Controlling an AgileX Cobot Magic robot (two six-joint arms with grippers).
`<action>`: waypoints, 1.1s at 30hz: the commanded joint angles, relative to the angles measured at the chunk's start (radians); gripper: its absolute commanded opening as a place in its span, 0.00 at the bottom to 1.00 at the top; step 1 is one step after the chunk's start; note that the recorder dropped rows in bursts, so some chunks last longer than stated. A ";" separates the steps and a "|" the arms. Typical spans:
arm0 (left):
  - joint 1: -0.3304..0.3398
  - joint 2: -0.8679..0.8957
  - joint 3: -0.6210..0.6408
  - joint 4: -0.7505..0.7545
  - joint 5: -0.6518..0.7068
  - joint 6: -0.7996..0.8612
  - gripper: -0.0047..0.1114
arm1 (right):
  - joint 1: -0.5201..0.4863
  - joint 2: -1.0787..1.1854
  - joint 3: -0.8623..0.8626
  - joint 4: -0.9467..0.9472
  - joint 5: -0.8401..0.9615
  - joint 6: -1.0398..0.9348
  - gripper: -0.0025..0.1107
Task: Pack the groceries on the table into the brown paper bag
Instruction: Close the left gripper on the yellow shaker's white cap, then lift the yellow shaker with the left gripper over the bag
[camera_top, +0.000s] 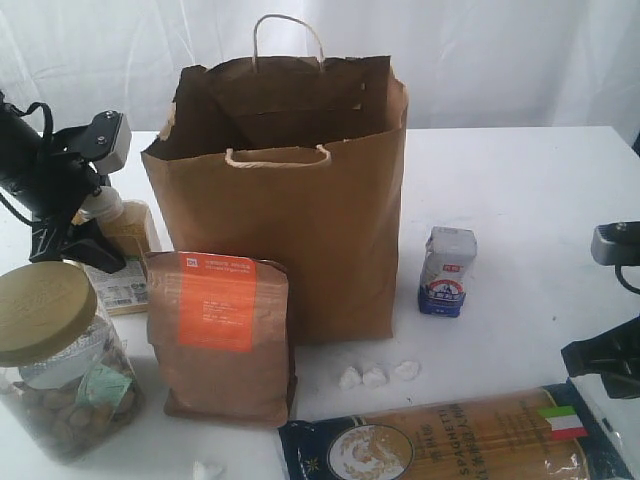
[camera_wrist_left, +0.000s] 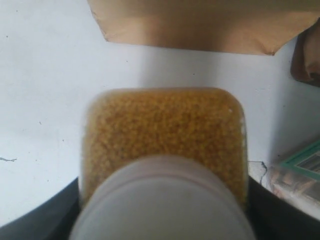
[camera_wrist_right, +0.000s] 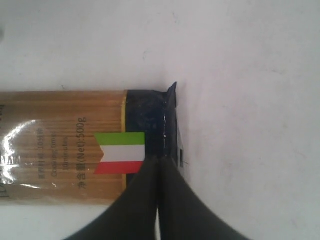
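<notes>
Two pincers, two very different states. The left pincer (camera_top: 85, 235) straddles the yellow bottle (camera_wrist_left: 165, 130), its dark jaws close against either flank just below the white cap. We cannot tell whether they are pressing yet. The right pincer (camera_wrist_right: 160, 157) is fully closed on nothing, poised over the flag-marked end of the spaghetti pack (camera_wrist_right: 65, 145).

The bottle stands on the desk (camera_top: 520, 190) just beside the left wall of the brown paper bag (camera_top: 290, 220), behind the big jar (camera_top: 60, 360). We judge the lift to be the risky part. The bottle's sides are smooth, with rounded corners, and it looks full of fine yellow grains. A hold this high up could let it swing or slip. The bag is only creased kraft paper with soft, uneven rims and a twisted loop handle drooping across its mouth. A low pass could snag that loop or shove the bag over.

The brown pouch (camera_top: 220, 340) is matte paper with a flat orange label. The carton (camera_top: 446, 272) is small and boxy. The spaghetti wrapper is glossy film that may slide between closed tips.
</notes>
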 joint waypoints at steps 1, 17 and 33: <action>-0.001 -0.006 0.005 -0.008 0.034 -0.002 0.04 | -0.008 -0.008 0.007 0.004 -0.005 -0.005 0.02; 0.001 -0.108 -0.036 -0.144 0.029 -0.043 0.04 | -0.008 -0.008 0.007 0.004 -0.007 -0.005 0.02; 0.060 -0.275 -0.036 -0.219 -0.028 -0.085 0.04 | -0.008 -0.008 0.007 0.004 0.018 -0.005 0.02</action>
